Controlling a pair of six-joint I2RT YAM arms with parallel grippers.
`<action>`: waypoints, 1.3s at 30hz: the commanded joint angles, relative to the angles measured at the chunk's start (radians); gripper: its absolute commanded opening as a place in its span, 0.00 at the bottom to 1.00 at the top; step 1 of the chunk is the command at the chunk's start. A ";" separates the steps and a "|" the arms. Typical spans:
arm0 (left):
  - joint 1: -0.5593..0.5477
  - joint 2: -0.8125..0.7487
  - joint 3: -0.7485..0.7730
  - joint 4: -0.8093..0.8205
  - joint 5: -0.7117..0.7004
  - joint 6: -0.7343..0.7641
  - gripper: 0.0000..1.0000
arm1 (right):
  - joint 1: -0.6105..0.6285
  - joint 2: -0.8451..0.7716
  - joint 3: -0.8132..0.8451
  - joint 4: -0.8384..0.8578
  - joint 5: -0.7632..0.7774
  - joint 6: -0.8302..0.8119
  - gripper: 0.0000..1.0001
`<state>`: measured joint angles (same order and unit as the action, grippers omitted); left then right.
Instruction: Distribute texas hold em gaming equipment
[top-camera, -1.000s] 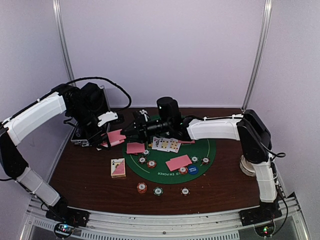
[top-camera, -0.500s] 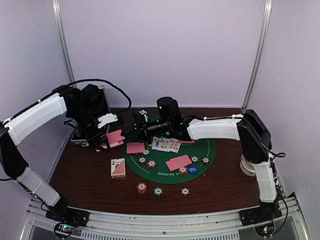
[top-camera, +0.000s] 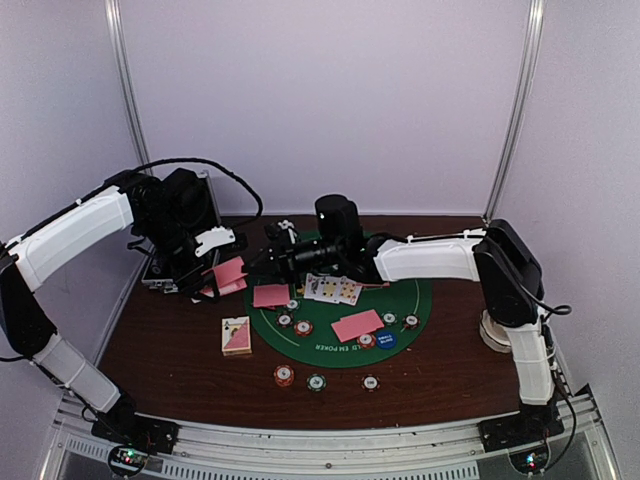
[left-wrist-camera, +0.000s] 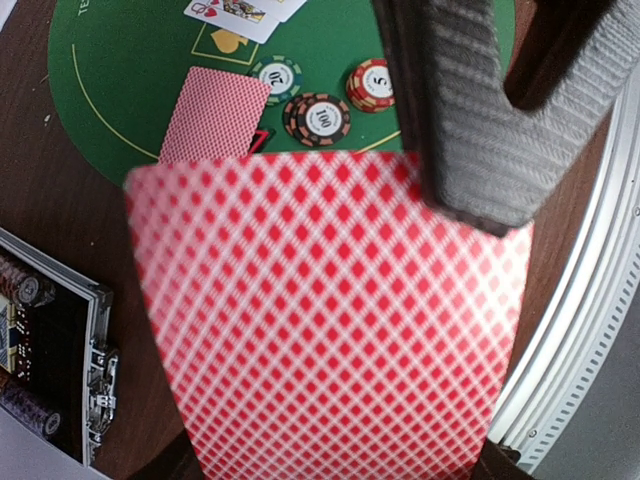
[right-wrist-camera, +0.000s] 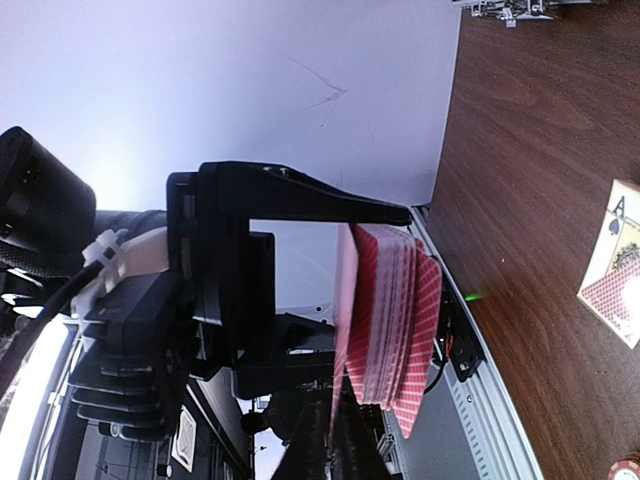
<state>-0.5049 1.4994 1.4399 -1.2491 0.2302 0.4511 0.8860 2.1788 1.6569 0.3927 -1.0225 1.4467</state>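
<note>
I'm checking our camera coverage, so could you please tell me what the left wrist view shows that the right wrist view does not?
Only the left wrist view shows the green mat with striped chips and a face-down card on it, and the case. Only the right wrist view shows the red-backed cards edge-on, fanned into many, plus the card box showing an ace of spades. Both show those cards held in the left fingers, and the brown table.

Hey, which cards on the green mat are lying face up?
The centre cards show white printed faces. The left card and the front card show only pink backs.
</note>
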 joint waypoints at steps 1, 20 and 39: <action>0.003 -0.019 0.012 0.030 -0.002 0.010 0.00 | 0.003 -0.010 -0.012 0.093 -0.005 0.048 0.02; 0.003 -0.009 0.022 0.031 -0.017 0.005 0.00 | -0.103 -0.145 -0.184 0.086 -0.012 0.000 0.00; 0.027 0.000 -0.024 0.061 -0.043 0.005 0.00 | -0.443 -0.359 -0.439 -0.408 0.066 -0.489 0.00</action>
<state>-0.5011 1.4994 1.4326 -1.2274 0.1932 0.4507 0.5125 1.8591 1.2568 0.2272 -1.0195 1.2011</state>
